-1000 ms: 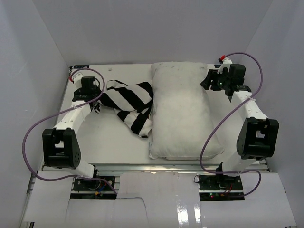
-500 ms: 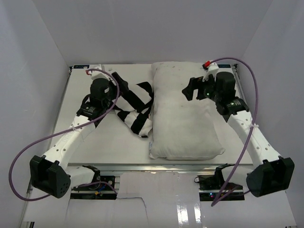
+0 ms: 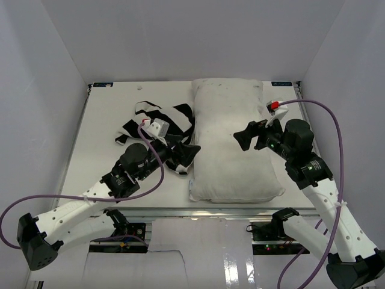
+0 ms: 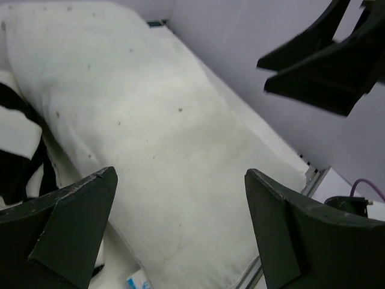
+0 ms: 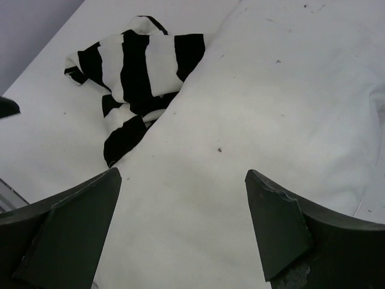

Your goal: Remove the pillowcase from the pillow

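The pillow lies bare on the white bench, right of centre, its long side running from the near edge to the far one, its off-white fabric slightly wrinkled and flecked with small dark specks. The striped black-and-white pillowcase is off it, crumpled in a heap on the bench just left of the pillow and touching the pillow's left edge (whether any fold is tucked under that edge cannot be told). The left tool is at the pillow's left edge, beside the near end of the pillowcase, with its fingers spread wide apart; its wrist camera looks between them along the pillow. The right tool is above the right half of the pillow, fingers likewise spread wide and gripping nothing; its wrist view shows the pillow beneath them and the pillowcase beyond on the left.
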